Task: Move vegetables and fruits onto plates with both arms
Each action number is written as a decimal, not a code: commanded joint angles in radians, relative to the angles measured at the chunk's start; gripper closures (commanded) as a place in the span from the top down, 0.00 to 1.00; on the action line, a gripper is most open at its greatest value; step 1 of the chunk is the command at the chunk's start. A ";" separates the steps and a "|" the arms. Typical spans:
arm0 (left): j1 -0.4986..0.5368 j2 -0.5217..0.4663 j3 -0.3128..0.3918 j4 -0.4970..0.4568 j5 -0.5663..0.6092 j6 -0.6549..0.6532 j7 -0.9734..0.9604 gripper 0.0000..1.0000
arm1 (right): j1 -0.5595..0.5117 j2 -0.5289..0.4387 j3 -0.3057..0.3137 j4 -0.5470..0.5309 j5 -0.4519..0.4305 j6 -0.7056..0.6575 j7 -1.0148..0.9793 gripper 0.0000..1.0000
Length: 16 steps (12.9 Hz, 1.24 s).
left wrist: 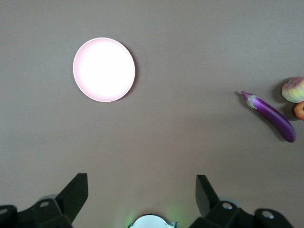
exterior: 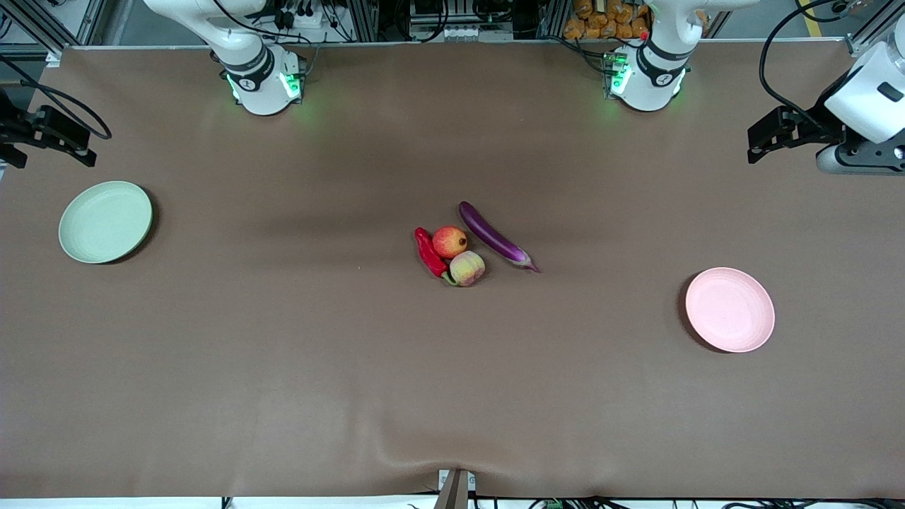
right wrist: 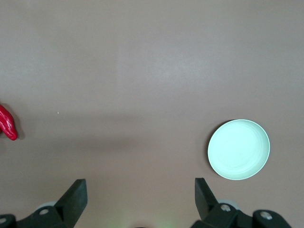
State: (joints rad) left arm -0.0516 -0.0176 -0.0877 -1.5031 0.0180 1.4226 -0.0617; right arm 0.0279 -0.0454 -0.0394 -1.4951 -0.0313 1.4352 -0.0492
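Note:
The purple eggplant (exterior: 495,237), red chili pepper (exterior: 430,253), red-orange fruit (exterior: 450,241) and peach (exterior: 467,268) lie clustered mid-table. The green plate (exterior: 105,221) sits toward the right arm's end, the pink plate (exterior: 730,309) toward the left arm's end; both are empty. My left gripper (exterior: 755,145) hangs open and empty high over the table's end near the pink plate. My right gripper (exterior: 86,145) hangs open and empty near the green plate. The left wrist view shows the gripper (left wrist: 142,190), pink plate (left wrist: 104,69), eggplant (left wrist: 271,115) and peach (left wrist: 294,90). The right wrist view shows the gripper (right wrist: 140,192), green plate (right wrist: 239,149) and chili tip (right wrist: 7,123).
A brown cloth (exterior: 283,339) covers the whole table, with a raised wrinkle at the edge nearest the front camera (exterior: 452,456). The two arm bases (exterior: 261,81) (exterior: 647,78) stand at the table's edge farthest from that camera.

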 commanded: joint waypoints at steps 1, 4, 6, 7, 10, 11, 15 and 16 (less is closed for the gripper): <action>-0.002 -0.011 0.000 -0.006 0.014 0.004 -0.010 1.00 | -0.019 0.021 0.013 0.027 -0.010 -0.019 -0.017 1.00; -0.002 -0.010 0.000 -0.006 0.017 0.004 -0.012 1.00 | -0.031 0.021 0.013 0.024 -0.012 -0.022 -0.020 1.00; -0.001 -0.005 0.000 -0.005 0.017 0.004 -0.010 1.00 | -0.032 0.021 0.013 0.024 -0.012 -0.039 -0.031 1.00; 0.006 -0.001 0.000 -0.003 0.019 0.004 -0.012 1.00 | -0.032 0.021 0.013 0.024 -0.012 -0.039 -0.032 1.00; 0.024 0.016 0.000 -0.003 0.014 0.002 -0.012 1.00 | -0.034 0.021 0.013 0.024 -0.012 -0.041 -0.031 1.00; 0.029 0.018 0.000 -0.002 0.014 0.004 -0.013 1.00 | -0.034 0.021 0.013 0.022 -0.012 -0.041 -0.031 1.00; 0.012 0.033 -0.004 0.000 0.013 0.004 -0.056 1.00 | -0.034 0.021 0.013 0.022 -0.012 -0.047 -0.031 1.00; 0.012 0.034 -0.006 0.000 0.017 0.004 -0.072 1.00 | -0.034 0.021 0.013 0.022 -0.012 -0.047 -0.031 1.00</action>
State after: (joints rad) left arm -0.0321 0.0151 -0.0882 -1.5086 0.0198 1.4232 -0.0911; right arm 0.0138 -0.0356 -0.0398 -1.4951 -0.0313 1.4045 -0.0653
